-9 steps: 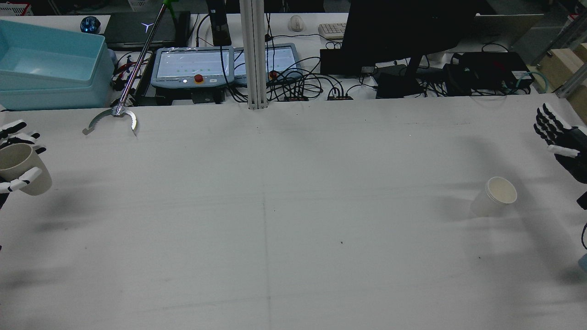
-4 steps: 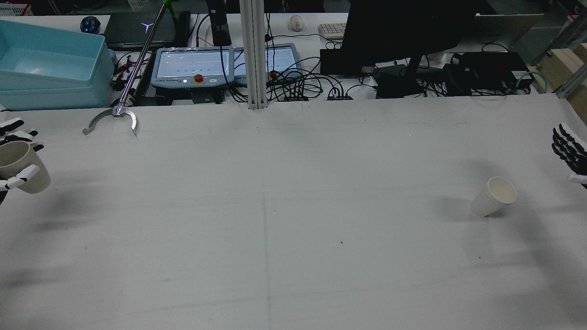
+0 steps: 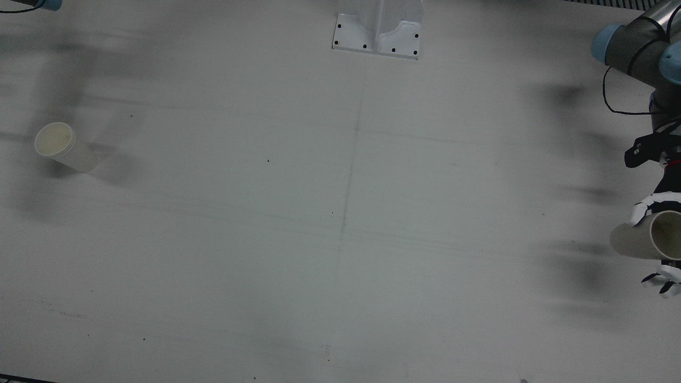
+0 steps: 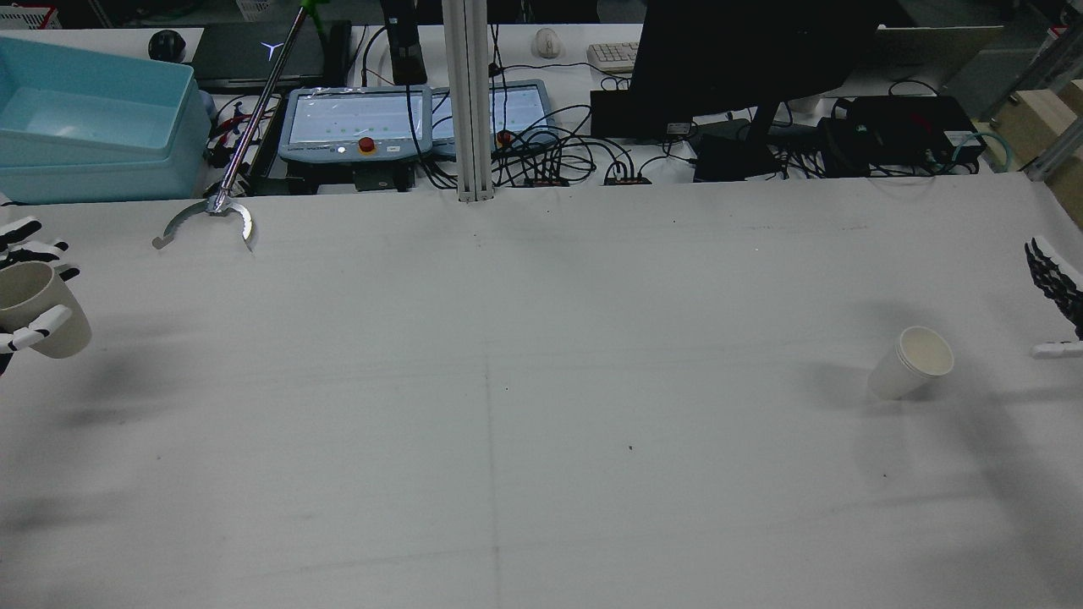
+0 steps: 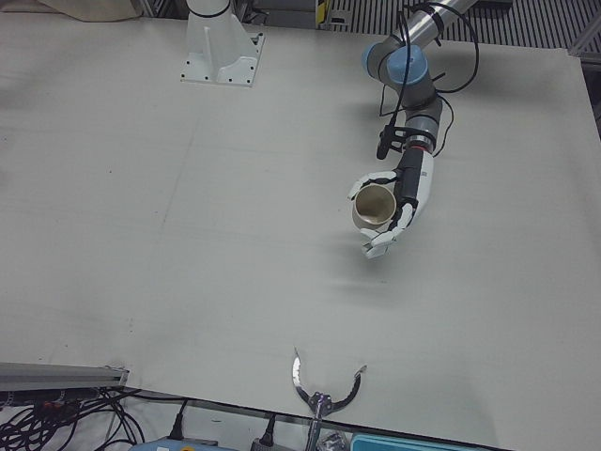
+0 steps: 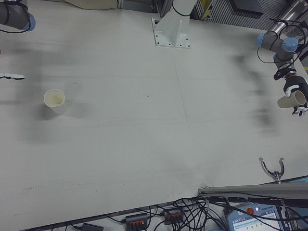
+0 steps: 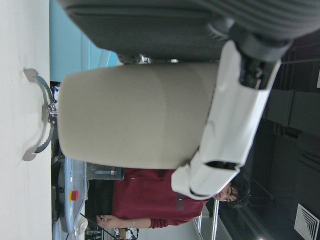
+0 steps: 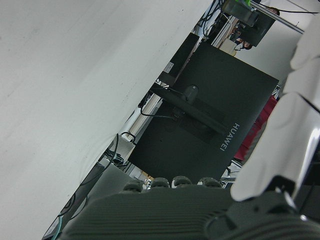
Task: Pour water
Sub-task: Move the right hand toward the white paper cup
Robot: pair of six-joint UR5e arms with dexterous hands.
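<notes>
White bench (image 4: 508, 381), cluttered desk beyond far edge. Your left hand (image 5: 394, 202) grips beige cup (image 5: 374, 209), held above bench at its left edge, mouth tilted. White paper cup (image 4: 912, 362) stands on bench on right side, near right hand (image 4: 1056, 292), fingers spread wide, holding nothing. Grabber tool (image 4: 211, 216) lies at far edge.

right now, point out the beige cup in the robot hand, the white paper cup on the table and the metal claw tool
beige cup (image 5: 375, 208) left-front view, outer wall
white paper cup (image 4: 904, 375) rear view, side wall
metal claw tool (image 4: 218, 206) rear view, claw hub
</notes>
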